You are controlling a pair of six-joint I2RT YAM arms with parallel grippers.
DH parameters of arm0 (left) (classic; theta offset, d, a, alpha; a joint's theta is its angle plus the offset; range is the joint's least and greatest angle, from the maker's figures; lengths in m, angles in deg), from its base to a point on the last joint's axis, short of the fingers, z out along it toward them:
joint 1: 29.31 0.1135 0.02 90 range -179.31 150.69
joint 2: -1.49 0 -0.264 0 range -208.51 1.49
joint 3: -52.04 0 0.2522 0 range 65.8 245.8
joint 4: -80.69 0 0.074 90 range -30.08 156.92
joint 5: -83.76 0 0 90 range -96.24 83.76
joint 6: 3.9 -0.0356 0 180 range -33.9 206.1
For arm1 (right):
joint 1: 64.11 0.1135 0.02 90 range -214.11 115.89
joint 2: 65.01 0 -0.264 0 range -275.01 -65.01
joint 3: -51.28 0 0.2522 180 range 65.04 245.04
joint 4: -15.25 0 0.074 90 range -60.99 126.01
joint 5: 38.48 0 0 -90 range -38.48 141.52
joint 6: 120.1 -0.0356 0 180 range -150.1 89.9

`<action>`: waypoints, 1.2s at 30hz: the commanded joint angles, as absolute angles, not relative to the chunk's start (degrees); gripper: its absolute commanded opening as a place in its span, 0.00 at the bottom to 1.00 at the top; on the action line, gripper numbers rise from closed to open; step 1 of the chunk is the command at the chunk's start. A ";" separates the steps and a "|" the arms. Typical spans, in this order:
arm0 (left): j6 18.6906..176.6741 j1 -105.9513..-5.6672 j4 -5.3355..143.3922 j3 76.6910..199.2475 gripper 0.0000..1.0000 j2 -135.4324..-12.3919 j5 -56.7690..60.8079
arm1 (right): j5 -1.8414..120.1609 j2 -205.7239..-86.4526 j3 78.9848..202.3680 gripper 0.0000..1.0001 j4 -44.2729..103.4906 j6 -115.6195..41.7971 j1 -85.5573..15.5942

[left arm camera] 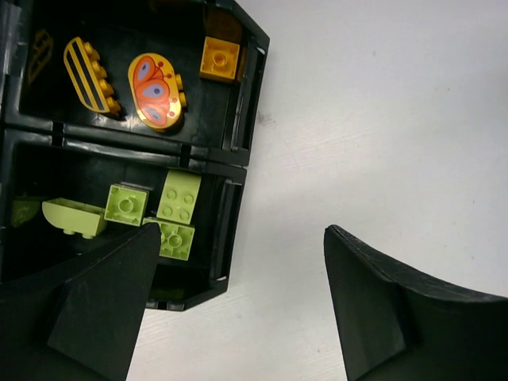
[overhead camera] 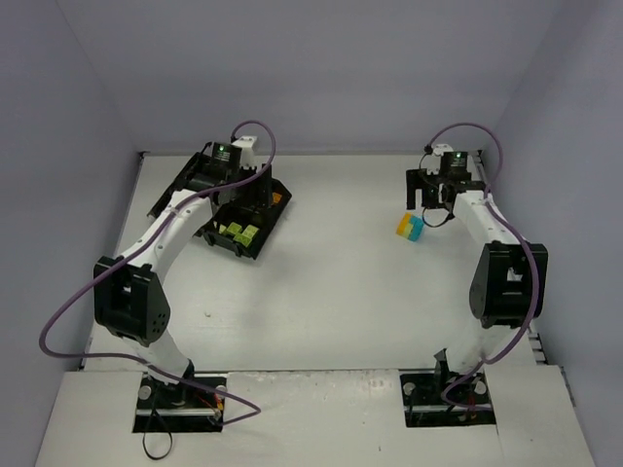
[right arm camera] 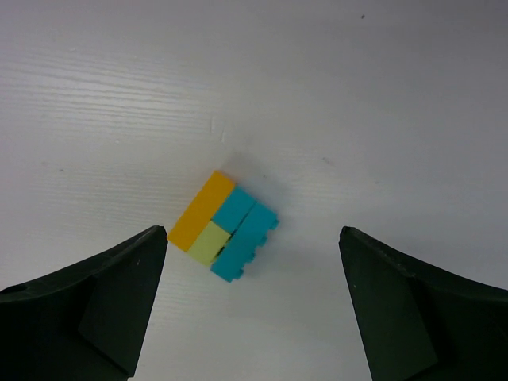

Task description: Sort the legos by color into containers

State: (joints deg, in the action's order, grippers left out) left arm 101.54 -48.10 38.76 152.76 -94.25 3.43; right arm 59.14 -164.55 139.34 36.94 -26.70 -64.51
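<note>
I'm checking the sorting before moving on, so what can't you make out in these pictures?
Top view: the left arm covers much of the tray.
Left wrist view: a finger hides the green compartment's near end; the frame edge cuts off the tray's other half.
Right wrist view: the brick cluster shows only its top.

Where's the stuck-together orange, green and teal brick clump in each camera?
Top external: brick clump right of centre on the table, just below the right gripper in the picture.
Left wrist: not in it.
Right wrist: centre, between that gripper's fingers.
Shared landmark: the right gripper.
</note>
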 commanded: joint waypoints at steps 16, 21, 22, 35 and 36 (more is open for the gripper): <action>102.19 -48.73 41.17 146.05 0.77 -84.29 6.77 | 82.83 -171.97 144.50 0.90 44.92 16.13 -68.77; 102.63 -48.82 41.26 144.38 0.77 -83.94 6.94 | 81.84 -175.04 144.93 0.90 45.36 17.63 -67.80; 102.63 -49.08 41.09 144.20 0.77 -83.85 6.94 | 80.80 -176.09 145.28 0.91 45.36 17.72 -67.45; 102.54 -49.44 40.29 142.35 0.77 -82.79 6.24 | 81.22 -180.05 145.73 0.90 45.63 19.04 -67.10; 102.54 -49.44 40.38 142.18 0.77 -82.53 6.24 | 81.57 -180.14 145.55 0.88 45.54 19.03 -67.01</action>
State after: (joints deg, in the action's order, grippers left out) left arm 101.81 -49.14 38.94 142.38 -86.10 6.18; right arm 80.91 -180.34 143.50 45.20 18.07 -67.42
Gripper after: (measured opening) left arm 0.767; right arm 0.893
